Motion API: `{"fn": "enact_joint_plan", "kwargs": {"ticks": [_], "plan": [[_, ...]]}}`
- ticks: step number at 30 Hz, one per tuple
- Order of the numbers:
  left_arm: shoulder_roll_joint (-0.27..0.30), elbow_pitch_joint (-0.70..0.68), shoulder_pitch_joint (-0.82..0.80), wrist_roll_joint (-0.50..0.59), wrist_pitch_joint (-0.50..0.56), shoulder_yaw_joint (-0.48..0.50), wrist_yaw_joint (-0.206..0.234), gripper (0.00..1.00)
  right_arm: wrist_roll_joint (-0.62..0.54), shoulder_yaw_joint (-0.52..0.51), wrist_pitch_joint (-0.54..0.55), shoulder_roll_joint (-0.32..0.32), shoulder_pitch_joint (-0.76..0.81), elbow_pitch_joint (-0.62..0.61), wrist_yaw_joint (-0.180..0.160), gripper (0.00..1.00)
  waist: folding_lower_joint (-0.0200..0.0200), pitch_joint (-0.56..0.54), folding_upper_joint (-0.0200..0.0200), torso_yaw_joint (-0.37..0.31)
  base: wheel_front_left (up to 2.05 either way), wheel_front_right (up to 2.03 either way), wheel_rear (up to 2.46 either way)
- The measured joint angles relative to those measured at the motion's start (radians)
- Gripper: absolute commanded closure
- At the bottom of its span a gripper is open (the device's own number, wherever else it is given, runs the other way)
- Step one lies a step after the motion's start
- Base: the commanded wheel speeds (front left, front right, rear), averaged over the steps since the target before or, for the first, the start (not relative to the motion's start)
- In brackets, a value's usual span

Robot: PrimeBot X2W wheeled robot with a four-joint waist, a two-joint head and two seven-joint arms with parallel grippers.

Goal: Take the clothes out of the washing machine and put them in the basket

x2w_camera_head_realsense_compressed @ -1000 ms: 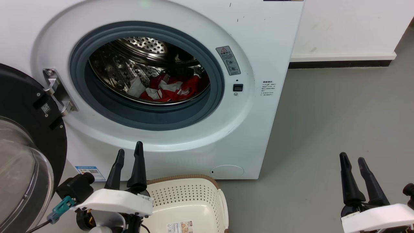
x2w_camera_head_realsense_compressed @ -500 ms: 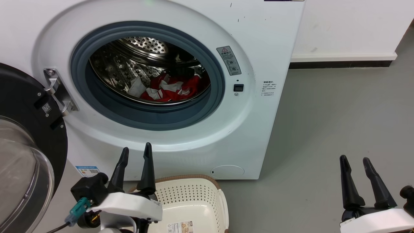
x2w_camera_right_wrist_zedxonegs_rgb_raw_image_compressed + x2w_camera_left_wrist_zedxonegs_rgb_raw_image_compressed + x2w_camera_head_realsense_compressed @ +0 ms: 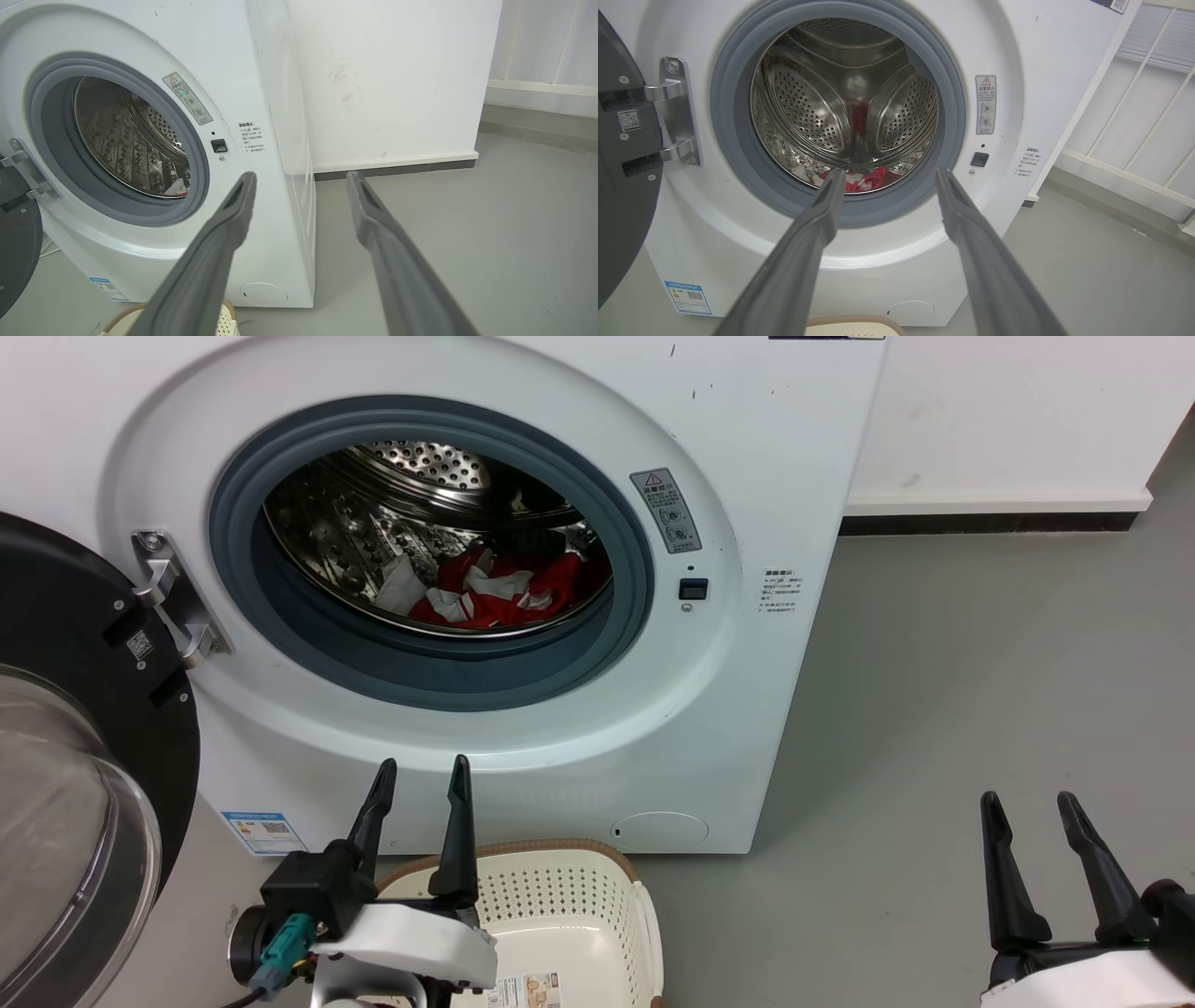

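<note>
You face a grey floor [image 3: 980, 663] meeting a white wall [image 3: 1008, 411]. On it stands the washing machine [image 3: 747, 728], its glass door [image 3: 84, 644] swung open to your left. The basket [image 3: 560, 915] sits on the floor just before the machine, below the porthole. The clothes [image 3: 495, 593], red and white, lie low in the steel drum. Your left hand [image 3: 422, 765] hovers near the basket's left end, fingers wide, holding nothing. Your right hand [image 3: 1027, 800], equally wide, is over floor well to the right. The red-triangle warning sticker [image 3: 665, 511], small text sticker [image 3: 780, 591] and blue label [image 3: 264, 832] are too small to read.
</note>
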Motion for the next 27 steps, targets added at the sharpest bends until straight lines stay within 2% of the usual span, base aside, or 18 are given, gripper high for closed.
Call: {"fn": "enact_joint_plan", "kwargs": {"ticks": [13,27], "plan": [[0.011,-0.005,0.000,0.113,-0.027,-0.034,0.040,0.00,-0.113,-0.002,-0.004,0.000,0.022,-0.032,0.000,0.00,0.0000,0.000,0.0000,0.004,0.00,0.00,0.00],[0.014,0.000,0.002,0.199,-0.054,-0.053,0.062,0.00,-0.201,-0.004,-0.004,0.000,0.042,-0.058,0.000,0.00,0.0000,0.004,0.0000,0.010,0.00,0.00,0.00]]}}
